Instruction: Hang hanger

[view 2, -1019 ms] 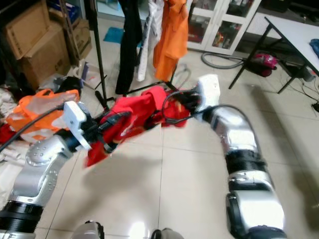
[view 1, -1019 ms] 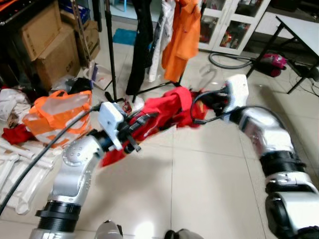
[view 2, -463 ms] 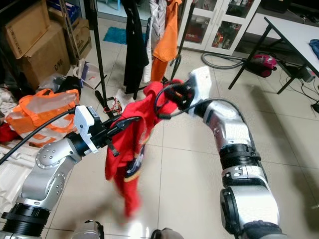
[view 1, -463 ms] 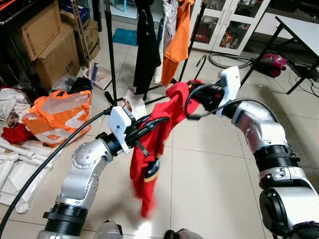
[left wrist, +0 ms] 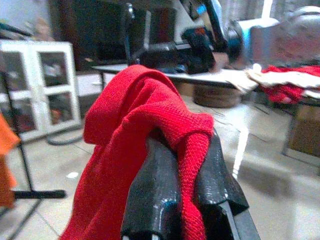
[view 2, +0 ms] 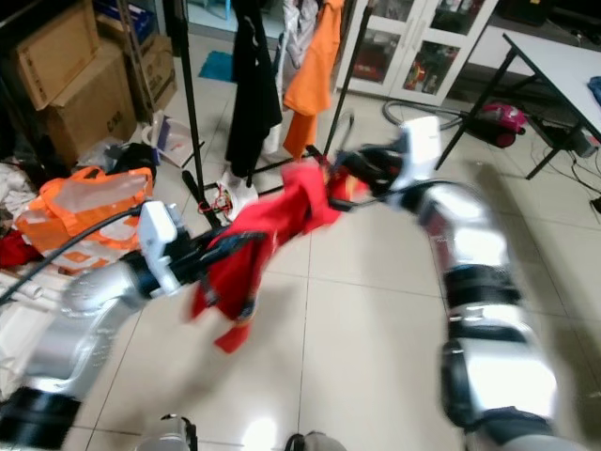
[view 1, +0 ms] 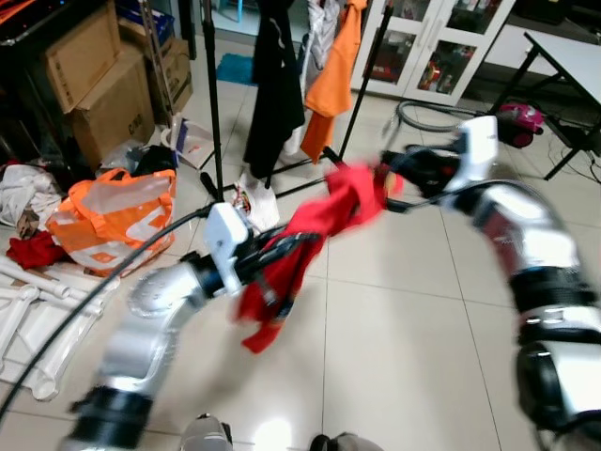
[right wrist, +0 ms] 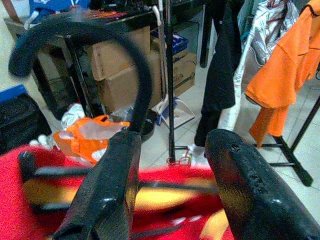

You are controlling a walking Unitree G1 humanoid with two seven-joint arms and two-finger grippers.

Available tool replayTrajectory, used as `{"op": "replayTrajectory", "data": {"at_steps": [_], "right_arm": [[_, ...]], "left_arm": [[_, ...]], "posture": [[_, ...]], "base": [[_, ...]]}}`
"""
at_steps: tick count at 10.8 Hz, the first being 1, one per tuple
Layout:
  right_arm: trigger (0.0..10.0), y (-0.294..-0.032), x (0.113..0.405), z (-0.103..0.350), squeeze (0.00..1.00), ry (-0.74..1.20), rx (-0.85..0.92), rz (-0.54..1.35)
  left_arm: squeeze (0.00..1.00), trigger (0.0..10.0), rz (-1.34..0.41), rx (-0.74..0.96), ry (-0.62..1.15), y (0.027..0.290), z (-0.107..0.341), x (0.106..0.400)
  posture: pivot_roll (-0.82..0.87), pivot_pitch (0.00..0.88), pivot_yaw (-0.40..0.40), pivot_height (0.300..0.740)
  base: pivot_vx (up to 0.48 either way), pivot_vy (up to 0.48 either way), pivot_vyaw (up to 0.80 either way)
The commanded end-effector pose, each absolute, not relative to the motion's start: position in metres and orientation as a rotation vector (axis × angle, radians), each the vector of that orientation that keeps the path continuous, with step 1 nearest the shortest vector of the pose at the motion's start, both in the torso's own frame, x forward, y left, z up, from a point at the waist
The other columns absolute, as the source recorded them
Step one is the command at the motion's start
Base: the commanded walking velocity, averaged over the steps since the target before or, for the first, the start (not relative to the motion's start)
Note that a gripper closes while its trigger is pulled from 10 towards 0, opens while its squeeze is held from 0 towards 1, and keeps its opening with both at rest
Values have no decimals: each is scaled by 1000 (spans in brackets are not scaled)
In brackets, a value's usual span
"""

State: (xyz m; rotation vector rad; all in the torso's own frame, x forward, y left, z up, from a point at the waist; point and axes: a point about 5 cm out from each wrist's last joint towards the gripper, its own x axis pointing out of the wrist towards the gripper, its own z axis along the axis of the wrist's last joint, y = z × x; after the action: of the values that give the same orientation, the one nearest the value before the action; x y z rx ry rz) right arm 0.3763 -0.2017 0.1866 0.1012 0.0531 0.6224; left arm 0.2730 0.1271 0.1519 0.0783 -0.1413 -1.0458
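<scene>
Left eye view, with the right eye view showing the same scene: a red garment [view 1: 324,221] on a hanger [right wrist: 90,45] is carried in the air between the two grippers, above the tiled floor [view 1: 394,357] and just in front of the clothes rack [view 1: 211,94]. In the right wrist view the hanger's black hook curves up beside the right gripper [right wrist: 170,195], whose two black fingers stand apart with the hanger's bar and the blurred red cloth lying between and behind them; whether the fingers actually press on the hanger cannot be told. In the left wrist view the left gripper [left wrist: 185,200] has its fingers closed on a fold of the red garment, which drapes over their tips. Beyond the load, the rack already carries a black garment [view 1: 272,85], a white one and an orange garment [view 1: 333,75]. Further out lie an orange bag [view 1: 113,211], cardboard boxes [view 1: 89,80], a glass-fronted cabinet [view 1: 427,47] and a vacuum cleaner [view 1: 516,117]. Progress, as judged: the garment is on the hanger and lifted toward the rack, but the hook is not yet over the rail; raising it and seating it there remains.
</scene>
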Motion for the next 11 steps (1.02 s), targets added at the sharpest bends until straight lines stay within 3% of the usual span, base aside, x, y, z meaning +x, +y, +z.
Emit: {"op": "replayTrajectory", "data": {"at_steps": [1,7,11], "right_arm": [[10000,-205,378,198,0,27,77,639],[10000,-227,366,181,0,154,175,833],[10000,-227,361,170,0,182,202,885]], "left_arm": [[0,10000,-1137,73,-180,118,160,266],[0,10000,-1239,-41,-177,144,188,261],[0,10000,-1315,-70,-156,150,198,254]], "posture": [[92,81,-137,740],[110,70,-140,740],[117,74,-133,740]], "base": [[0,0,0],[0,0,0],[0,0,0]]}}
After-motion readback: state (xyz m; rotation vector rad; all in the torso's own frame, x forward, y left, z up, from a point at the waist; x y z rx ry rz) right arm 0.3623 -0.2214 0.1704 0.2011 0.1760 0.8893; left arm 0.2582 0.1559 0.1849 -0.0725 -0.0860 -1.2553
